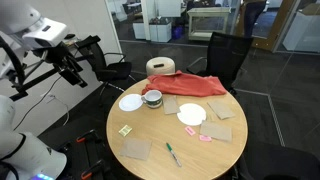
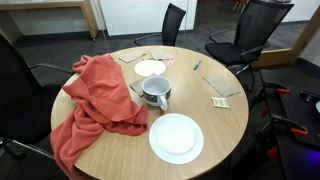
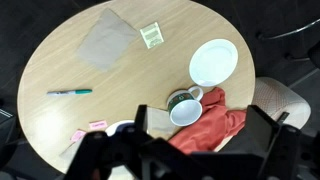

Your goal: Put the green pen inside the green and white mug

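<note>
The green pen [image 3: 70, 91] lies flat on the round wooden table [image 3: 60, 60], apart from everything else; it also shows in both exterior views [image 1: 173, 154] [image 2: 197, 66]. The green and white mug [image 3: 185, 106] stands upright and empty next to the red cloth [image 3: 212, 125], and is seen in both exterior views [image 1: 152, 98] [image 2: 155, 92]. My gripper [image 3: 195, 150] is open and empty. It hangs high above and off to the side of the table [image 1: 73, 66], far from both pen and mug.
White plates [image 1: 191, 113] [image 1: 130, 102] flank the mug. Tan napkins [image 3: 105, 40], a pale yellow packet and two pink ones [image 3: 97, 125] lie on the table. Black office chairs [image 1: 228, 55] stand around it.
</note>
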Controlling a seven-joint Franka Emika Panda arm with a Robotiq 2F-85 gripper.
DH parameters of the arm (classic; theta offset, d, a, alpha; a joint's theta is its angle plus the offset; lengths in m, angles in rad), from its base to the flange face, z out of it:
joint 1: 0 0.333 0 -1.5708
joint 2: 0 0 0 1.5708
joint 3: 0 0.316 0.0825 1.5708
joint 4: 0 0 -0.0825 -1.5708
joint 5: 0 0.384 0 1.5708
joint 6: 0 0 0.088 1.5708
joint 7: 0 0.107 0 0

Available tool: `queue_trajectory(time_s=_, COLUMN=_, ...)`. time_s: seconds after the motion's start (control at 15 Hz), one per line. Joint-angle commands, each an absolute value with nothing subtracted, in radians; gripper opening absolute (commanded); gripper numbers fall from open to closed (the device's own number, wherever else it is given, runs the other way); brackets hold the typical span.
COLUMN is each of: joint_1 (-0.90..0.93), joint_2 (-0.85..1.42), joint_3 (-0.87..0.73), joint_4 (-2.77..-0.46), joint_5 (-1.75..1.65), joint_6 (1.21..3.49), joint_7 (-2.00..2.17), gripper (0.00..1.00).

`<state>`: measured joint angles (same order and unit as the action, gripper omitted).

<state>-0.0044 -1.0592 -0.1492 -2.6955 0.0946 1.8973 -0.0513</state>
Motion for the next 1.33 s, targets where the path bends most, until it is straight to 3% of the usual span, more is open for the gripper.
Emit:
queue_trajectory(time_s=0.0, joint_1=-0.019, joint_2=-1.056, joint_3=-0.139, joint_4=-2.692, joint_5=0.107, joint_6=1.894, joint_7=-0.063, gripper=1.0)
queue_trajectory(time_s=0.53, joint_1=-0.032, joint_2=-1.028, joint_3=-0.121, joint_4=-2.686, joint_5=0.109, joint_6=1.955, joint_7=-0.028, gripper=1.0)
queue_trajectory(time_s=1.27, joint_1=-0.2, joint_2=-0.717, joint_3=-0.077, joint_4=-2.634, joint_5=0.075, joint_6=2.37, joint_7=0.214, gripper=1.0)
